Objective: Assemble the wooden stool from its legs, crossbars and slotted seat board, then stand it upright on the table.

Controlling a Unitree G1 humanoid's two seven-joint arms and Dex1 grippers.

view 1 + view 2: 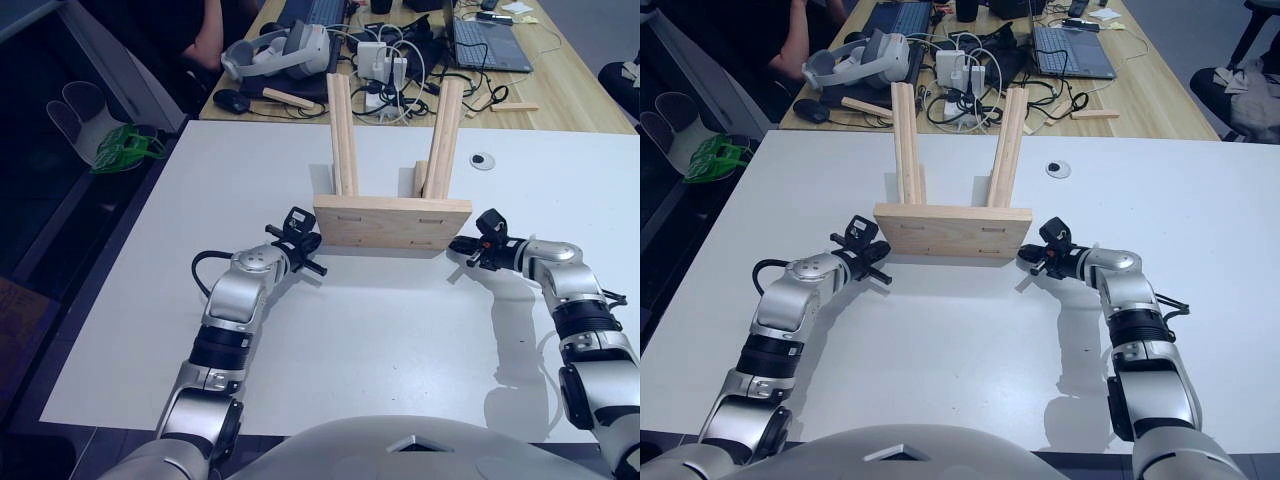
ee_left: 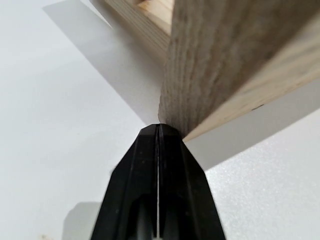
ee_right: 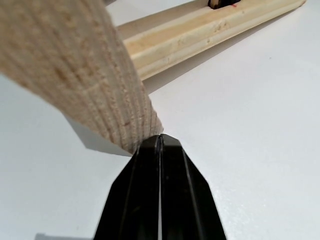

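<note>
Left gripper (image 2: 158, 132) at 9 o'clock, right gripper (image 3: 160, 141) at 3, both pressed together against seat board (image 1: 392, 222); stool (image 1: 343, 135) looks assembled, likely needs tipping upright.

Stool (image 1: 392, 222) sideways on white table (image 1: 380, 340)

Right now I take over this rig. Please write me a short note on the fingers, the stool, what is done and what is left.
Fingers: left gripper shut, tip at the seat board's lower left corner; right gripper shut, tip at its lower right corner. Neither holds anything.
The stool lies on its side on the white table, seat board on edge facing the robot, legs pointing away.
Done: it looks assembled.
Left: stand it upright.
</note>
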